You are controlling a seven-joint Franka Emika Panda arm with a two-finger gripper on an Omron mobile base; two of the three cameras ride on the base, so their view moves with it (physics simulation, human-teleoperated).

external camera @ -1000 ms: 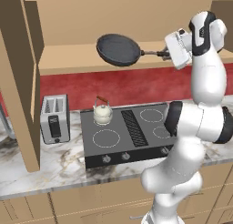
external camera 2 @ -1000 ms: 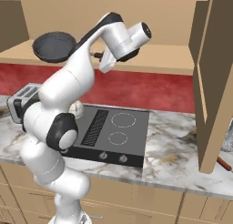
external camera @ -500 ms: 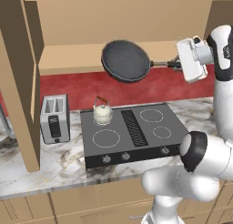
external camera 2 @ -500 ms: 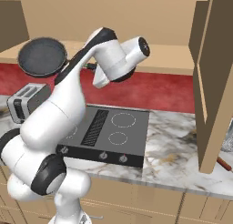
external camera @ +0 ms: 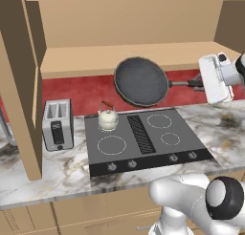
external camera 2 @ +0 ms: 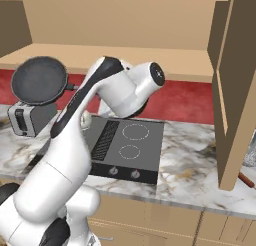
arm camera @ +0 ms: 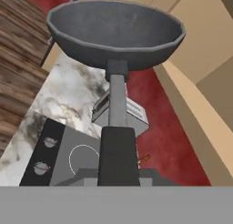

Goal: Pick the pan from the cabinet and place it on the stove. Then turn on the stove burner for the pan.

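The hand is closed on the far end of the handle of the pan, and the pan is carried in the air, clear of the shelf of the cabinet and in front of the red back wall, above the rear edge of the stove. In the left base view the pan's long axis runs roughly level along the back wall: the bowl lies toward the toaster side, the handle points back to the hand at the right. The bowl is tilted, with its inner face turned toward the front of the table. In the hand view the handle runs straight out from the hand and the bowl sits at its far end, so the pan's centre leads the hand by the full handle length. A kettle occupies the rear burner nearest the toaster. The small burner ring on the opposite side of the central vent is bare, and judged from the task it is the likely target. The coming move therefore appears to require levelling the bowl and lowering it forward, with the hand held offset to the right of the ring by the handle's length. The knobs along the stove's front edge are not yet touched.
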